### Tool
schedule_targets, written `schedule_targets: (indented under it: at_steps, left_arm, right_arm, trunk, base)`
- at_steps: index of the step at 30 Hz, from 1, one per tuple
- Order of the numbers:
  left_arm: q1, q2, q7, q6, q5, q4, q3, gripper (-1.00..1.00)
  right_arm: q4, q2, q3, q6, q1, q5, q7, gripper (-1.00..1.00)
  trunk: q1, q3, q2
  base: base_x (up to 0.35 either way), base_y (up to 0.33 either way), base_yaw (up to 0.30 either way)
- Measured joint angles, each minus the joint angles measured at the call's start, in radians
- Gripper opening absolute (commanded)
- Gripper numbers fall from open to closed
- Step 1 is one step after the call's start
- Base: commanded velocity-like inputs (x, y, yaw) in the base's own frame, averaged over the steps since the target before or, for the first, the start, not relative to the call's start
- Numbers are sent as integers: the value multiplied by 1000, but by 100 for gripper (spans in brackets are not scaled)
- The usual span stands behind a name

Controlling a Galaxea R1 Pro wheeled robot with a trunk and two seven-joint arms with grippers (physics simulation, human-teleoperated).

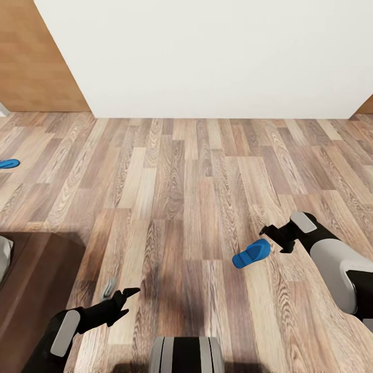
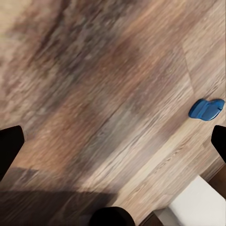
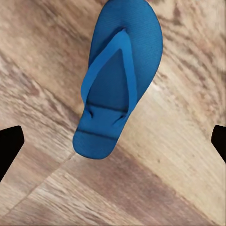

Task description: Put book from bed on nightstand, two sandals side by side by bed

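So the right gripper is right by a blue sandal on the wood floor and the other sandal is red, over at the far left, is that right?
Not quite. The other sandal at the far left is blue too, as the head view shows. The rest holds: the right gripper is by a blue sandal on the wood floor.

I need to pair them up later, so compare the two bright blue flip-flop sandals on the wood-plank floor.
The bright blue flip-flop sandal near the right gripper lies just in front of the right gripper; the other bright blue flip-flop sandal lies far off at the head view's left edge. The near sandal shows whole, straps up; the far one is cut by the frame. Both are blue and rest on the wood-plank floor.
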Motion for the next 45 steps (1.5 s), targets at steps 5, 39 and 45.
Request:
schedule_targets:
  at_steps: [5,39,45]
  left_arm:
    - [0,0,0,0,0,0,0,100]
    - [0,0,0,7,1,0,0,100]
    - [0,0,0,14,1,0,0,100]
  right_arm:
    - [0,-1,0,-11,-2,-4,-6,100]
    - [1,-6,-3,-67,-5,-219,-6,100]
    - [7,-5,-3,-78,-5,-222,-6,100]
  trunk:
    - [2,-19,-1]
    - [7,-58,-4]
    - [7,-58,-4]
  base:
    - [0,0,0]
    - [0,0,0]
    - [0,0,0]
